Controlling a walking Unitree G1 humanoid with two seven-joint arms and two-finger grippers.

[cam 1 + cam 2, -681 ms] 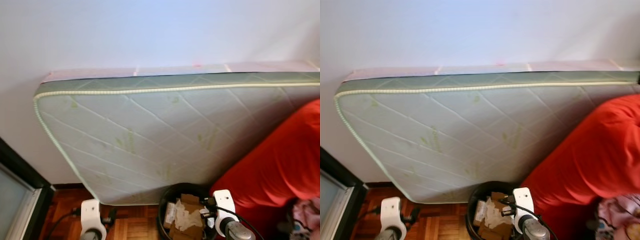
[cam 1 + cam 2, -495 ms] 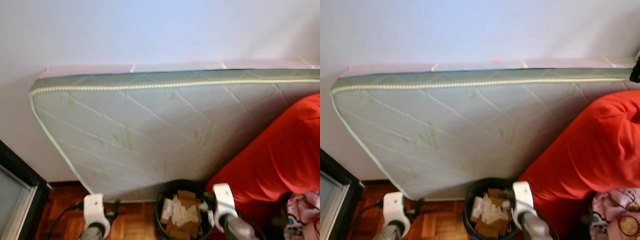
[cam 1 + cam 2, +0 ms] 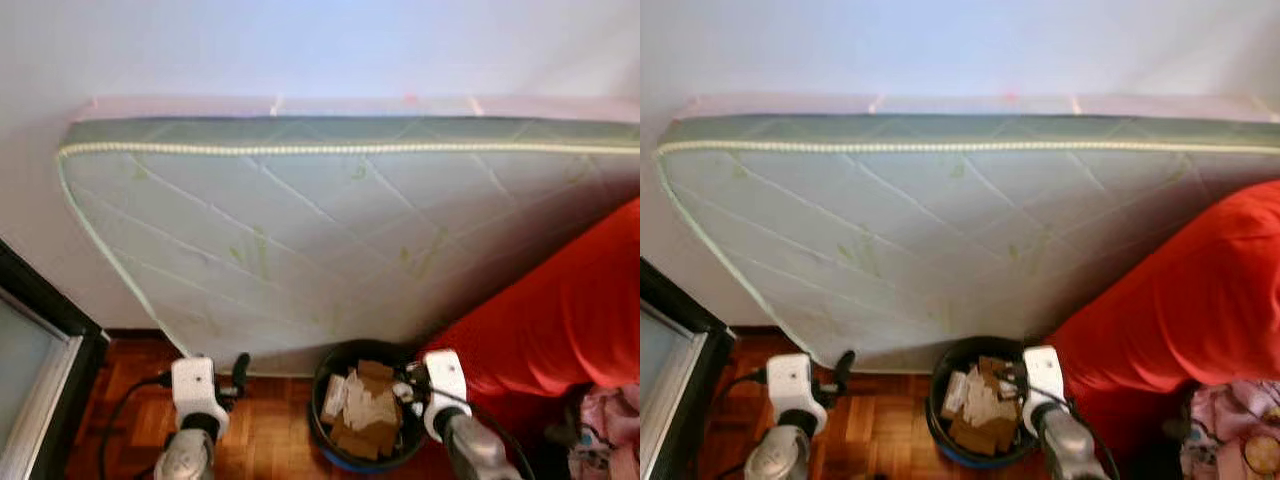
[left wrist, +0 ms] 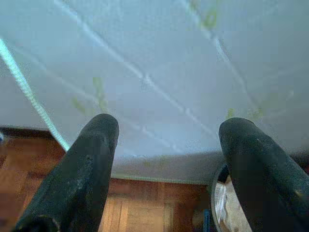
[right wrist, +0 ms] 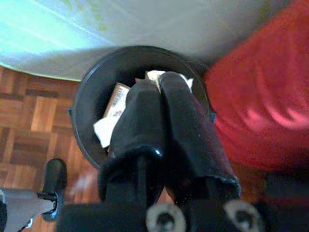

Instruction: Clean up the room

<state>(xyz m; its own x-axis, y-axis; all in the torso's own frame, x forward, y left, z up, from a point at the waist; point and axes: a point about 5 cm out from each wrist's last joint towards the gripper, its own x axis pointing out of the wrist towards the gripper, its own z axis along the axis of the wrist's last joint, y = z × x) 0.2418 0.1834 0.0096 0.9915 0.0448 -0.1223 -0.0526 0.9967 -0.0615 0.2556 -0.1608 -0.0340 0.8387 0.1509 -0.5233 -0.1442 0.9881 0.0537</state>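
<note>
Bin (image 3: 330, 452): black, full of cardboard and paper, on wood floor by mattress (image 3: 300, 230).
Right gripper (image 5: 161, 96): fingers together, over bin.
Left gripper (image 4: 166, 145): fingers apart, facing mattress.

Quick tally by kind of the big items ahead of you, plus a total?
Mattress leaning on the wall: 1
Black bin holding cardboard and paper scraps: 1
Red cover draped beside the bin: 1
Patterned pink fabric at the lower corner: 1
Total: 4
</note>
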